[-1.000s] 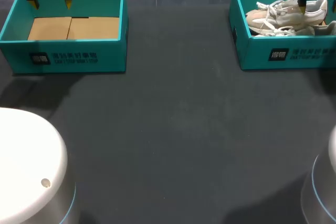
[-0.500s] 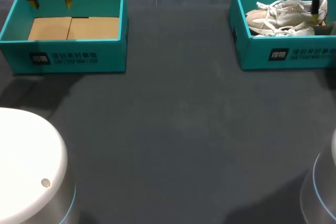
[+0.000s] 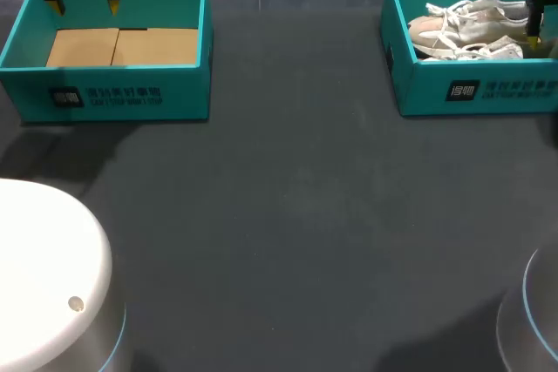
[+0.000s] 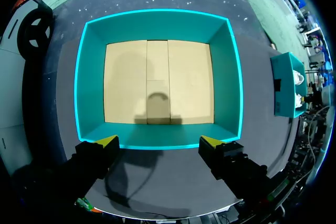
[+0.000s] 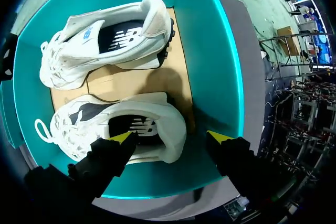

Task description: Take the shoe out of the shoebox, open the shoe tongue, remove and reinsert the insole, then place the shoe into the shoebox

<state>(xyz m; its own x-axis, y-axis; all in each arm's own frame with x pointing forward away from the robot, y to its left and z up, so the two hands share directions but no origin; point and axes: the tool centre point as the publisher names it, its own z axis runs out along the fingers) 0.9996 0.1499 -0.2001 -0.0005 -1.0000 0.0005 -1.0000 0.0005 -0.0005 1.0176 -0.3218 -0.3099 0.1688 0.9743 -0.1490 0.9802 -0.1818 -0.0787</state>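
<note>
Two white lace-up shoes lie side by side in the teal shoebox (image 3: 471, 89) at the table's back right. In the right wrist view the shoe closer to the gripper (image 5: 157, 114) lies next to the other shoe (image 5: 105, 38). My right gripper (image 5: 170, 137) hangs low over the closer shoe's heel, open. One yellow fingertip (image 5: 122, 137) is at the shoe's mouth and the other is outside the heel, by the shoebox wall. In the head view the right gripper (image 3: 534, 32) is at the shoebox's right end. My left gripper (image 3: 85, 4) stands open over the back edge of a second teal box (image 3: 113, 98).
The second teal box (image 4: 157, 24) at the back left holds only its brown cardboard floor (image 4: 157, 82). Dark table surface (image 3: 288, 198) stretches between the two boxes. White and grey robot bases fill the front corners in the head view.
My right gripper has moved right and down inside the shoebox, from over the shoes' middle to their heel end, and its fingers have drawn in a little. The left arm has not moved.
</note>
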